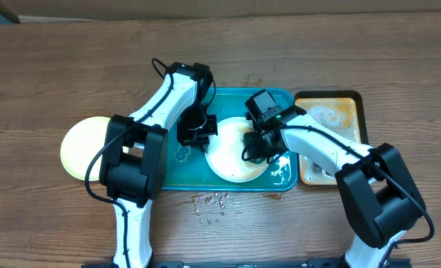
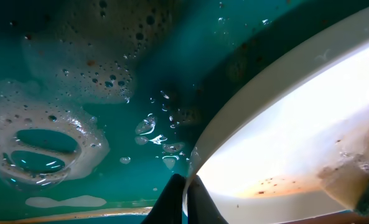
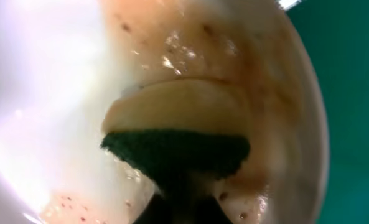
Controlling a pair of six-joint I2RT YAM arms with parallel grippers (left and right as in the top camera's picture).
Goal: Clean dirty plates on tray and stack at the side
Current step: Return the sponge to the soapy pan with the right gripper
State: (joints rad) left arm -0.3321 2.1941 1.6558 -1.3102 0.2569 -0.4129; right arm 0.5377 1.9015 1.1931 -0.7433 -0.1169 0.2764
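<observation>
- The white plate [image 1: 231, 160] lies in the right half of the teal tray [image 1: 175, 175], with both grippers at it: the left gripper [image 1: 198, 135] at its left rim, the right gripper [image 1: 256, 147] over its middle.
- In the left wrist view the plate [image 2: 296, 137] is tilted, its rim raised above the wet tray floor [image 2: 172, 50], where suds and bubbles sit. The left gripper [image 2: 185, 202] is pinched on that rim, one dark finger [image 2: 168, 205] on the outer side and the other inside.
- In the right wrist view the right gripper [image 3: 172, 208] is closed on a sponge [image 3: 178, 134], yellow body forward and dark green scouring face toward the camera. The sponge is pressed flat on the plate's surface [image 3: 47, 93], amid brown smears and specks. The teal tray [image 3: 352, 93] shows past the plate's edge.
- The same sponge [image 2: 349, 183] appears at the right edge of the left wrist view, resting on a brown streak.
- The left arm reaches in from the near left, bends at the elbow and comes down on the plate's rim from the far side. The right arm comes in from the near right, its wrist angled down over the plate.
- A pale yellow-green plate [image 1: 82, 149] lies on the wooden table [image 1: 56, 67] left of the tray, partly covered by the left arm.
- A smaller orange-brown tray [image 1: 346, 115] with foam in it touches the teal tray's right side.
- Water drops [image 1: 211, 202] dot the table just in front of the teal tray.
</observation>
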